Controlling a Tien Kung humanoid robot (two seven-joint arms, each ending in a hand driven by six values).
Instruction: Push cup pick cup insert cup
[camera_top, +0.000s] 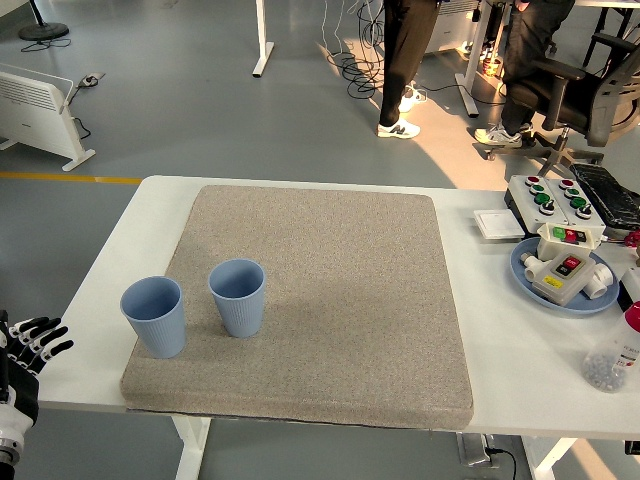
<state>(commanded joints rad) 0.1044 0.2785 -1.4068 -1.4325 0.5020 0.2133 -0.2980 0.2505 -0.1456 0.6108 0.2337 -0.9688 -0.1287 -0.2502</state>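
Observation:
Two light blue ribbed cups stand upright on a beige mat (330, 270). One cup (155, 316) is near the mat's left front corner. The other cup (238, 297) stands just right of it, with a small gap between them. My left hand (28, 342) is at the picture's lower left, beside the table's left edge and well left of the cups. Its fingers are spread and hold nothing. My right arm is out of view.
A blue plate (527, 275) with a white button box (560, 268) sits at the table's right. A control box with green and red buttons (550, 197) and a keyboard (612, 195) are behind it. A clear bottle (612, 358) stands at the right edge. People's legs and an office chair show beyond the table.

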